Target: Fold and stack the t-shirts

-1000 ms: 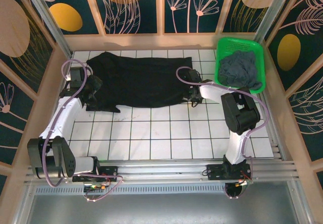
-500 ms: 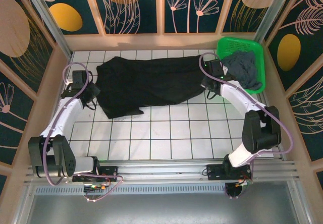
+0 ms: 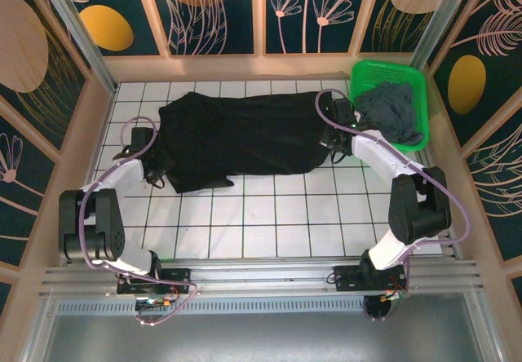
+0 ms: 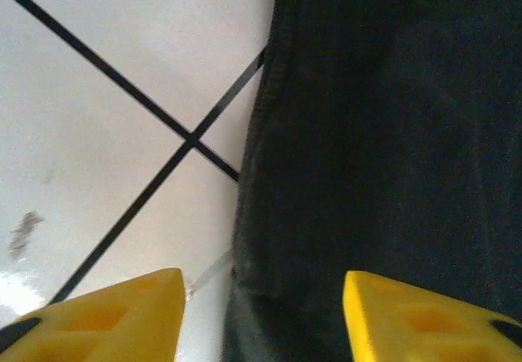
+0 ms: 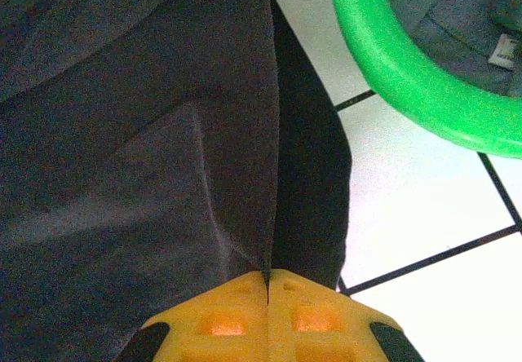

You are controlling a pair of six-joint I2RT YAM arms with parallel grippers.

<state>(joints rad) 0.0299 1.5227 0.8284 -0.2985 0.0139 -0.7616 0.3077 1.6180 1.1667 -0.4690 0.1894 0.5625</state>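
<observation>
The black t-shirt (image 3: 236,138) lies spread across the far tiles, its near left corner rumpled. My left gripper (image 3: 155,174) is at that left edge, open. In the left wrist view the left gripper (image 4: 263,297) straddles the shirt's hem: one yellow finger (image 4: 122,313) over bare tile, the other over the black cloth (image 4: 391,134). My right gripper (image 3: 328,143) is at the shirt's right end, shut on a fold of the black cloth (image 5: 122,134); the right gripper (image 5: 268,276) has its fingers pressed together there. The slate grey-blue t-shirt (image 3: 393,111) sits crumpled in the basket.
The green mesh basket (image 3: 352,101) stands at the far right corner, its rim (image 5: 391,68) close beside my right gripper. Wooden walls ring the tiled table (image 3: 269,215). The near tile rows are bare.
The right gripper pulled the shirt's right end toward the basket, then eased back a little. The shirt shifted right and smoothed out. The left arm folded in, its gripper still at the left edge.
</observation>
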